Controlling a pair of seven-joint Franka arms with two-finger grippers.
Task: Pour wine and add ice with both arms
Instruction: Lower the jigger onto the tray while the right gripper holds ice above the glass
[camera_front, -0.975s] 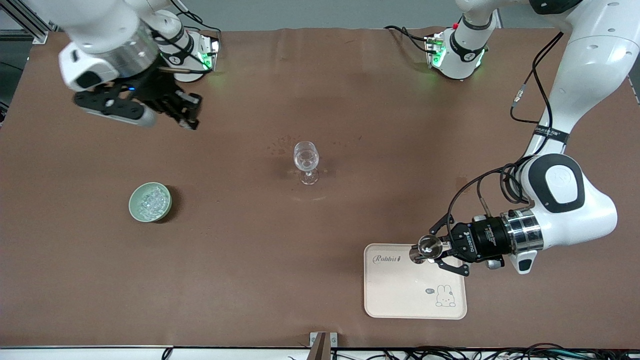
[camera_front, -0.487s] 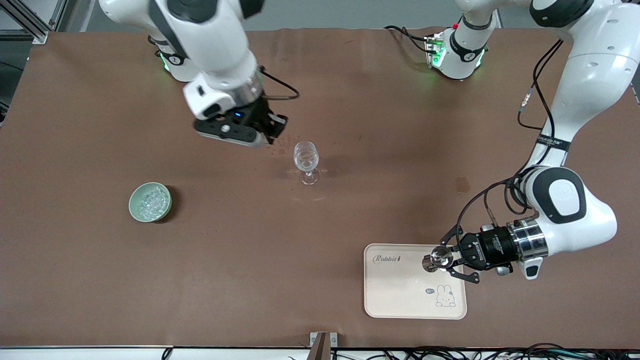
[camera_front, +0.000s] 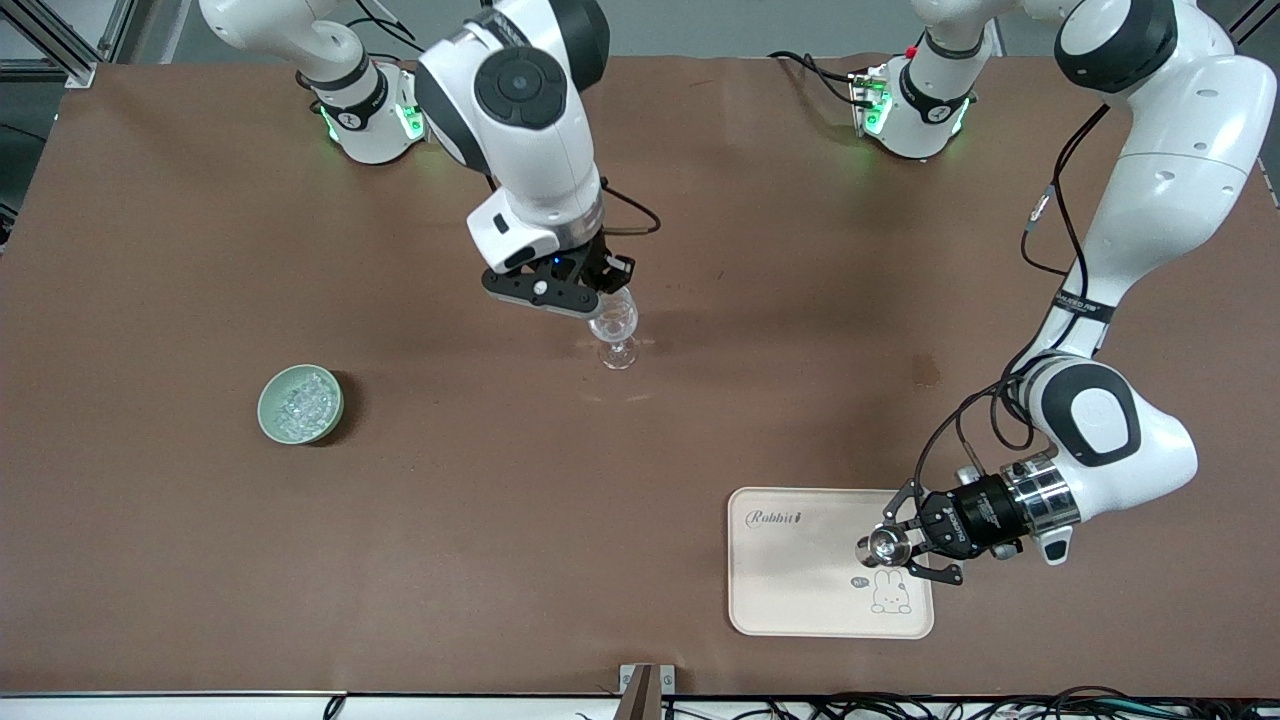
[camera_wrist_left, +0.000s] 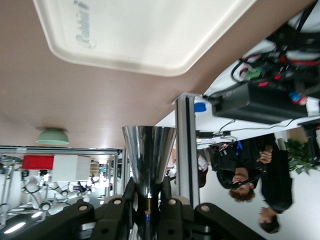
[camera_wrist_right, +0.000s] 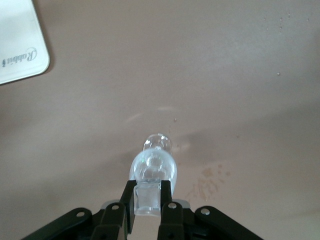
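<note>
- One right gripper (camera_front: 607, 282) – its two black fingers (camera_wrist_right: 166, 205) pinch one small clear ice cube (camera_wrist_right: 147, 196) directly above the one clear stemmed glass (camera_front: 613, 325).
- One left gripper (camera_front: 888, 548) clamps one silvery hourglass-shaped metal jigger (camera_wrist_left: 149, 157) over the one cream rabbit-print tray (camera_front: 790, 590).
- One pale green bowl (camera_front: 300, 404) of glinting ice pieces (camera_front: 303, 401) sits well apart from both – toward the right arm's end.

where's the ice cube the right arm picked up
The ice cube is pinched in the right gripper, directly over the stemmed glass at the table's middle, as the right wrist view shows.
</note>
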